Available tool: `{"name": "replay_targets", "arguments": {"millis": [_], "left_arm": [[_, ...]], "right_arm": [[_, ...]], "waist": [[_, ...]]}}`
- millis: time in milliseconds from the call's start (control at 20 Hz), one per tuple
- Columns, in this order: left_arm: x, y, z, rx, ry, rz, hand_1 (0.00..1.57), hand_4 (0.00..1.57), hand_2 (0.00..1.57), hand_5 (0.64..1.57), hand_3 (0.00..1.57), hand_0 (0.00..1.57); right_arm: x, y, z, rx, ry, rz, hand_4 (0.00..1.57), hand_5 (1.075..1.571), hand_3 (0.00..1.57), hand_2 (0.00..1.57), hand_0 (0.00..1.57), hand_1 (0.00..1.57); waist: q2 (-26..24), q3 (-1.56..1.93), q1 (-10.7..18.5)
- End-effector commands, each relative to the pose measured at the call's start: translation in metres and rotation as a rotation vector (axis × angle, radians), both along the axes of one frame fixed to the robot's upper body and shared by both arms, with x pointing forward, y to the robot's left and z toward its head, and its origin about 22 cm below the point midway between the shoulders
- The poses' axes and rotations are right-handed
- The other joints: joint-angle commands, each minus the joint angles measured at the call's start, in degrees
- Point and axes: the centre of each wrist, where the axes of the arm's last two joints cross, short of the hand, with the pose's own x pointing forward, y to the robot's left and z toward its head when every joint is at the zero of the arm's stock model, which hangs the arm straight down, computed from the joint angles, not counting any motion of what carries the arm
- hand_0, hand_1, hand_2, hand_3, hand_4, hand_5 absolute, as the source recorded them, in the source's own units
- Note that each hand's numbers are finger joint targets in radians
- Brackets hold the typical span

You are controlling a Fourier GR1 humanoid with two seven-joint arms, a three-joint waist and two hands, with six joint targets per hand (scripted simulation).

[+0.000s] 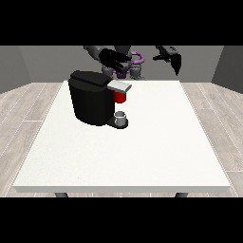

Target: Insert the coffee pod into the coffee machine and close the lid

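You see a large white rectangular table point(142, 156) standing on a pale wooden plank floor, with plain grey walls behind it. On the far left part of the table stands the black, boxy coffee machine point(92, 102), turned so that its front faces the view's right. Its grey flat lid point(119, 86) lies nearly level over the brewing head, with its long axis toward the view's right. Under the lid there is a red thing at the machine point(120, 97). Lower, on the machine's base, stands a small grey thing point(121, 116); you cannot tell if it is the pod or a cup.

The hand at the view's left point(114, 59) hangs above and behind the lid, apart from it; its fingers look stretched toward the view's right. The hand at the view's right point(175, 61) is raised well away from the machine, fingers pointing down and rather straight.
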Motion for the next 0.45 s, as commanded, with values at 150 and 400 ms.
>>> {"name": "replay_targets", "arguments": {"millis": [150, 400], "left_arm": [[-0.006, -0.012, -0.022, -0.027, 0.036, 0.025, 0.00, 0.19, 0.00, 1.571, 0.00, 0.00], [-0.028, -0.004, -0.050, -0.014, 0.129, 0.079, 0.00, 0.19, 0.00, 1.571, 0.00, 0.00]], "right_arm": [[-0.044, 0.024, -0.053, 0.109, 0.020, 0.111, 0.28, 1.571, 0.00, 0.00, 0.00, 0.00], [-0.078, 0.012, -0.087, 0.230, 0.164, 0.020, 0.16, 1.571, 0.00, 0.00, 0.00, 0.00]], "waist": [[-4.28, 0.00, -2.68], [-9.36, 0.01, -6.20]]}}
